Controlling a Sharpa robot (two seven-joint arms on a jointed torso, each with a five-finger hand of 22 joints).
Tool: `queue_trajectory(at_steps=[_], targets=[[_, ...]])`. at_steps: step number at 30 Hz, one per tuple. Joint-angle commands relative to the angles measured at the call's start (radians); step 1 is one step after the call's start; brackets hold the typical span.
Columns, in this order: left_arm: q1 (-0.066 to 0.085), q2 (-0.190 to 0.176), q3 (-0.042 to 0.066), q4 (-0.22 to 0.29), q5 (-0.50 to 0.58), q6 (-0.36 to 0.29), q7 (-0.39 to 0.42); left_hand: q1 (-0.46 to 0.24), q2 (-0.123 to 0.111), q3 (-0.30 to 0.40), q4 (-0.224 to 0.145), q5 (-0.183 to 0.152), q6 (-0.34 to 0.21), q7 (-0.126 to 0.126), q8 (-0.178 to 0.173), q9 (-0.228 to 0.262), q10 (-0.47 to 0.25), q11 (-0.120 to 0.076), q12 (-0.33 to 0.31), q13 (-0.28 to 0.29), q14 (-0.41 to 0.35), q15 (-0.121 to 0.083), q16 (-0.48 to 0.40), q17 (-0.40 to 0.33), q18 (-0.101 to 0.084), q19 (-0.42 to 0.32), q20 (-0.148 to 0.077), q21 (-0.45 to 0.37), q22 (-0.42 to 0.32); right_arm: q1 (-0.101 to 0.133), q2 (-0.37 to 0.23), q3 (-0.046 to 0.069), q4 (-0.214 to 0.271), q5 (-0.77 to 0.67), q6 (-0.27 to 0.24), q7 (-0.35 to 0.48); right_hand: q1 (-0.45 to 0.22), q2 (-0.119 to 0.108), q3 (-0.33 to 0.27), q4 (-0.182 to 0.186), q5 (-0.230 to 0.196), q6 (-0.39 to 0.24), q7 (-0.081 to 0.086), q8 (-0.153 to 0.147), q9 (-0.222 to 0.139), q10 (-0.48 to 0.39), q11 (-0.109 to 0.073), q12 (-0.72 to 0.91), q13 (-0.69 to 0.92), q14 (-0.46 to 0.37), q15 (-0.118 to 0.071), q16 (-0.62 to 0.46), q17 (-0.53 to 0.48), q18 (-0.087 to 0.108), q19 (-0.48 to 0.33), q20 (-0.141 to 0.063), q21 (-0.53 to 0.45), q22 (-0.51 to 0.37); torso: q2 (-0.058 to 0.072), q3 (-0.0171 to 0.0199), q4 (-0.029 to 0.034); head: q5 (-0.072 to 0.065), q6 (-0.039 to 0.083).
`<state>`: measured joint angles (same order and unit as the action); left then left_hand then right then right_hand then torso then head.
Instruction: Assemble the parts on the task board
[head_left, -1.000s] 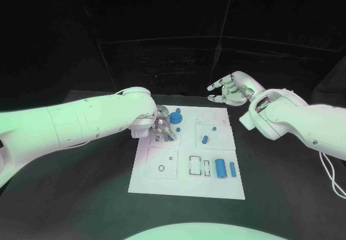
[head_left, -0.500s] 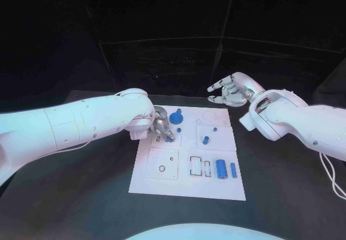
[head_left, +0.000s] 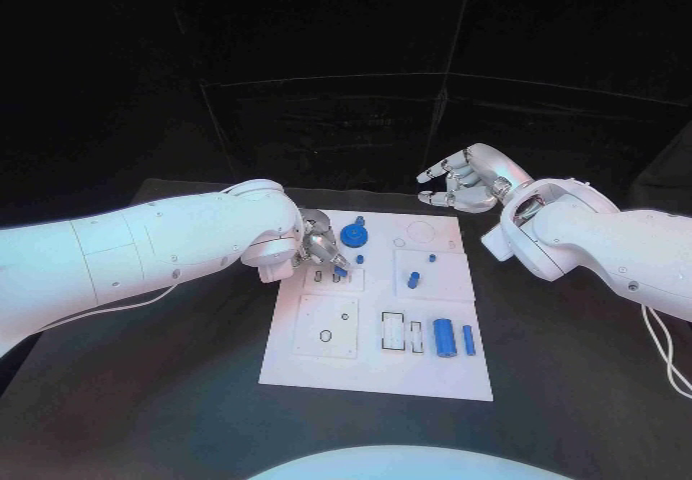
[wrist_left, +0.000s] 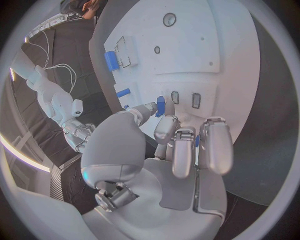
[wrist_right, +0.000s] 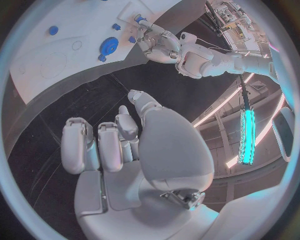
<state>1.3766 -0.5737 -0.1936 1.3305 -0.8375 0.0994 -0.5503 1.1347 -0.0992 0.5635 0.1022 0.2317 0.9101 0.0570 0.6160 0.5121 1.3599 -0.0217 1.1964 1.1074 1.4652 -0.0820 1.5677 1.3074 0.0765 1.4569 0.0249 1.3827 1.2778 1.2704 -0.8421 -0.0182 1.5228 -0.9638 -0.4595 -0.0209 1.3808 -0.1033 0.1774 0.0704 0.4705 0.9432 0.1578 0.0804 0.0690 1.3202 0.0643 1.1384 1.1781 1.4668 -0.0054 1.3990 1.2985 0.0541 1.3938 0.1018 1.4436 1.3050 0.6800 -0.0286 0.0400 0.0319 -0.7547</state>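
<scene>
Head view has the left hand (head_left: 320, 252) low over the far left part of the task board (head_left: 378, 372), pinching a small blue peg (head_left: 339, 270) between thumb and a fingertip. From the left wrist, that same peg (wrist_left: 160, 105) sits at the tips of the fingers (wrist_left: 167, 128), just above a pair of small rectangular slots (wrist_left: 185, 99) in the board. I cannot tell whether its end has met a slot yet.

The right hand (head_left: 459, 180) hangs off beyond the far right corner of the board, over the black worktop (head_left: 173, 400), holding nothing, with its fingers loosely curled and apart.

Other pieces are on the board: a blue round gear (head_left: 353, 236) just beyond the left hand, a short peg (head_left: 413, 280) in the middle, and a blue cylinder (head_left: 443, 337) with a thinner bar (head_left: 467, 340) near the right edge.

My worry is the alignment. The peg is small and held only at the tips, so a slight tilt could catch it on the slot's rim, and pressing then might twist it out of the pinch. Nothing steadies the board, so a sideways push could also slide it.
</scene>
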Motion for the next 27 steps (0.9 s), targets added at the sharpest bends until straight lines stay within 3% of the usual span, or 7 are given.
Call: queue_trajectory(at_steps=[1, 4, 11, 27], targets=[[-0.004, -0.012, 0.0, 0.018, 0.009, -0.103, 0.035, -0.009, -0.016, 0.17, -0.178, 0.06, 0.014, -0.003, 0.008, 0.004, 0.011, -0.002, 0.005, 0.003, 0.106, 0.0, 0.003, 0.263, -0.013, 0.005, 0.002, -0.001, 0.004, 0.002, -0.001, 0.001, 0.001, 0.002, 0.0, 0.001, -0.013, 0.0, 0.006, 0.001, 0.004, 0.009, 0.0, 0.003, 0.001, 0.003, 0.0, 0.002, -0.001, 0.044, -0.005, -0.002, 0.0, 0.009, -0.006, -0.001, -0.005, -0.001, -0.001, 0.0013, 0.0009, 0.002, -0.002], [-0.012, -0.024, -0.001, 0.029, 0.002, -0.146, 0.038, -0.013, -0.022, 0.17, -0.182, 0.099, 0.022, -0.005, 0.009, 0.006, 0.016, -0.004, 0.007, 0.007, 0.106, -0.001, 0.003, 0.263, -0.014, 0.007, 0.001, 0.001, 0.008, 0.002, -0.002, 0.001, 0.0, 0.002, -0.002, 0.001, -0.013, 0.0, 0.006, 0.001, 0.004, 0.009, 0.0, 0.003, 0.001, 0.003, 0.0, 0.002, -0.001, 0.044, -0.005, -0.002, -0.001, 0.009, -0.006, -0.001, -0.005, -0.001, -0.002, 0.0016, 0.0008, 0.005, 0.0], [-0.029, -0.037, -0.003, 0.04, -0.036, -0.191, 0.034, -0.017, -0.026, 0.169, -0.184, 0.113, 0.026, -0.006, 0.01, 0.006, 0.018, -0.005, 0.005, 0.005, 0.106, -0.002, 0.003, 0.263, -0.014, 0.008, 0.0, 0.004, 0.011, 0.002, -0.004, 0.001, -0.002, 0.002, -0.006, 0.001, -0.014, -0.001, 0.006, 0.001, 0.004, 0.009, 0.0, 0.003, 0.001, 0.001, 0.0, 0.0, -0.003, 0.044, -0.005, -0.002, -0.002, 0.009, -0.007, -0.001, -0.005, -0.002, -0.002, -0.0001, 0.0023, 0.009, -0.002], [-0.038, -0.034, -0.019, 0.044, -0.07, -0.125, 0.006, -0.023, -0.03, 0.164, -0.183, 0.12, 0.03, -0.008, 0.012, 0.008, 0.015, -0.006, -0.008, -0.011, 0.106, -0.003, 0.003, 0.263, -0.015, 0.01, -0.001, 0.006, 0.015, 0.002, -0.002, 0.001, -0.004, 0.002, -0.005, 0.003, -0.014, -0.001, 0.007, 0.002, 0.005, 0.009, 0.0, 0.003, 0.001, 0.0, 0.0, -0.001, -0.004, 0.043, -0.005, -0.003, -0.003, 0.009, -0.008, -0.001, -0.006, -0.003, -0.001, 0.0001, -0.0002, 0.007, -0.004]])
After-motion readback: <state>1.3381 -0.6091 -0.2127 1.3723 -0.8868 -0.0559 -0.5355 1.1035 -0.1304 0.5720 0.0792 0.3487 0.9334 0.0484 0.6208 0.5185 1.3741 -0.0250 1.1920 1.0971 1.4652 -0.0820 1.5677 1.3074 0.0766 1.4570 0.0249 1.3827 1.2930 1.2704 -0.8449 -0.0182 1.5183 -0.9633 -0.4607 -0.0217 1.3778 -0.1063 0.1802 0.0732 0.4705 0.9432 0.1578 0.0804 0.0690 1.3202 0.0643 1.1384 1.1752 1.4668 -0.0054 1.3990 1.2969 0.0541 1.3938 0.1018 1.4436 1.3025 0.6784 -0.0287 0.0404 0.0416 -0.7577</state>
